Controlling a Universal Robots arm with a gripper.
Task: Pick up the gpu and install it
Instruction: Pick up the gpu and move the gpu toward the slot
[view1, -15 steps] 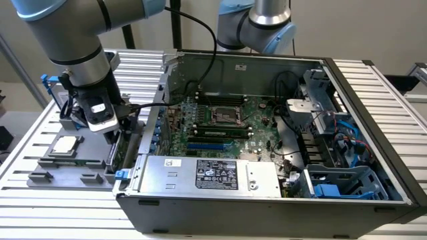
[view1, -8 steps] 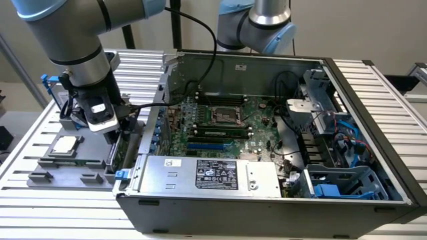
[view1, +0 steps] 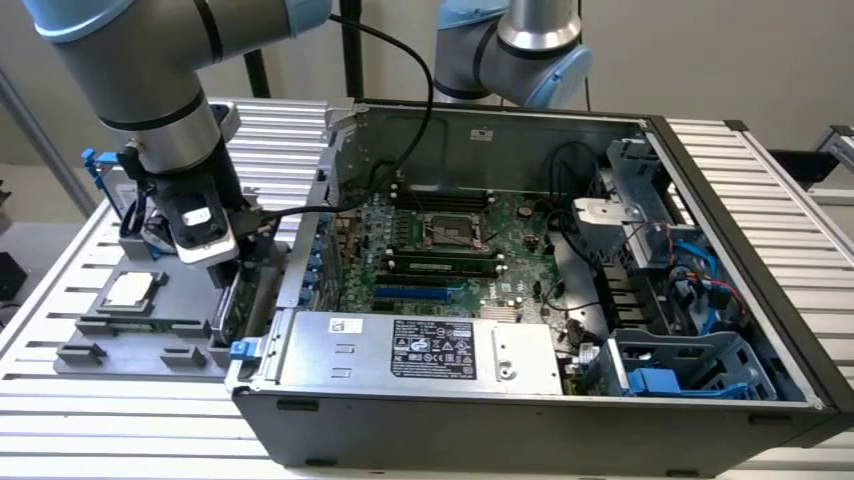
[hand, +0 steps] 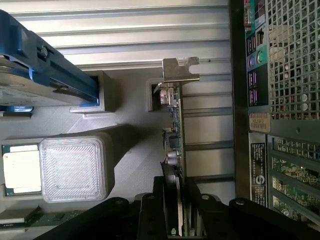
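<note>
The gpu stands on edge in the wrist view, a thin green board with its silver end bracket at the far end, beside a slot of the grey holder. My gripper straddles the near end of the card, its black fingers pressed against both faces. In the exterior view the gripper hangs over the grey holder at the exterior view's left, just outside the case wall. The gpu's green edge shows below it.
The open computer case with its motherboard fills the exterior view's right; its rear panel is close beside the card. The holder also carries a hard drive in a blue frame and a processor. A second arm stands behind the case.
</note>
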